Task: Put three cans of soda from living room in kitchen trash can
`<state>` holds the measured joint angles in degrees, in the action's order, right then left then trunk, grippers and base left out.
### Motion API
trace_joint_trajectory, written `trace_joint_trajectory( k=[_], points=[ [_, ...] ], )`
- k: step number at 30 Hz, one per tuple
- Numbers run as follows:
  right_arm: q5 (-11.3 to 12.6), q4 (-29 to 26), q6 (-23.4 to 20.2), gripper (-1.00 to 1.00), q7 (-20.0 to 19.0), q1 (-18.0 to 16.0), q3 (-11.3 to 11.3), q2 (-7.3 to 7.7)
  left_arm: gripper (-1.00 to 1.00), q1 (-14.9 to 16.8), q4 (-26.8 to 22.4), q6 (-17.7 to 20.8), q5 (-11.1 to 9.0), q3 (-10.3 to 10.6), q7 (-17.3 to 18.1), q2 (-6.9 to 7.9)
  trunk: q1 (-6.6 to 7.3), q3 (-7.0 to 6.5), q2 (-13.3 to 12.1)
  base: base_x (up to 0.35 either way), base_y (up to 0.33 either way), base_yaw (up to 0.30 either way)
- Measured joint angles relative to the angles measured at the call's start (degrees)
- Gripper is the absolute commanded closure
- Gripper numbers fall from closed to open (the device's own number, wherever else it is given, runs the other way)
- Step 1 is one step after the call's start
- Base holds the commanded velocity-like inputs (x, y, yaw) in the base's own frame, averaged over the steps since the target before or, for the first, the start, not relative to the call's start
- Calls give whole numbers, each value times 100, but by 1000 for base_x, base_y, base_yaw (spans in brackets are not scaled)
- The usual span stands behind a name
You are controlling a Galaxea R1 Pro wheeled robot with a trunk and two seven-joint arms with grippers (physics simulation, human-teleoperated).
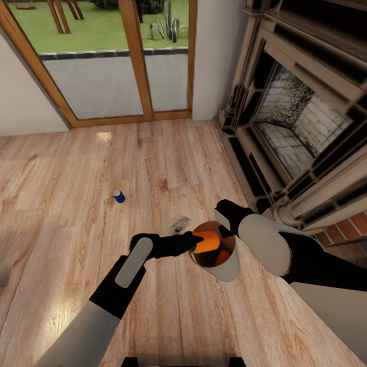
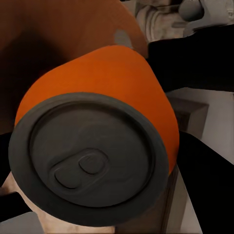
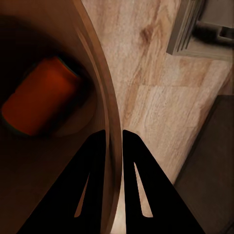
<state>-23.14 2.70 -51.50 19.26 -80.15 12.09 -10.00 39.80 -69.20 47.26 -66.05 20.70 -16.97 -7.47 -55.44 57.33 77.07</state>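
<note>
Our right gripper point(image 3: 113, 139) pinches the rim of the trash can point(image 1: 227, 270), which holds one orange soda can point(image 3: 39, 95), while our left gripper point(image 1: 196, 241) clasps another orange can point(image 1: 208, 241) over its mouth; the blue can point(image 1: 119, 196) lies on the wood floor point(image 1: 76, 168).

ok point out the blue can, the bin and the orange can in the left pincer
blue can point(image 1: 119, 196), head view, on its side wall
bin point(image 1: 227, 267), head view, on its pale outer wall
orange can point(image 2: 122, 80), left wrist view, on its orange side above the grey top
</note>
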Motion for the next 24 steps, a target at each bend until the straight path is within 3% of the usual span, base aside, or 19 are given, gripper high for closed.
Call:
trace_joint_trajectory(
  k=[7,10,24],
  points=[
    [9,0,-3,100,-350,0,11,0,100,219,360,-315,86,326,-20,-40,0,0,0,0,0,0],
    [-4,0,-7,100,-428,0,-9,0,100,260,525,-437,5,463,-19,-60,0,0,0,0,0,0],
    [-5,-1,-7,100,-510,0,-6,0,100,291,831,-776,19,575,-74,-108,0,0,0,0,0,0]
  ],
)
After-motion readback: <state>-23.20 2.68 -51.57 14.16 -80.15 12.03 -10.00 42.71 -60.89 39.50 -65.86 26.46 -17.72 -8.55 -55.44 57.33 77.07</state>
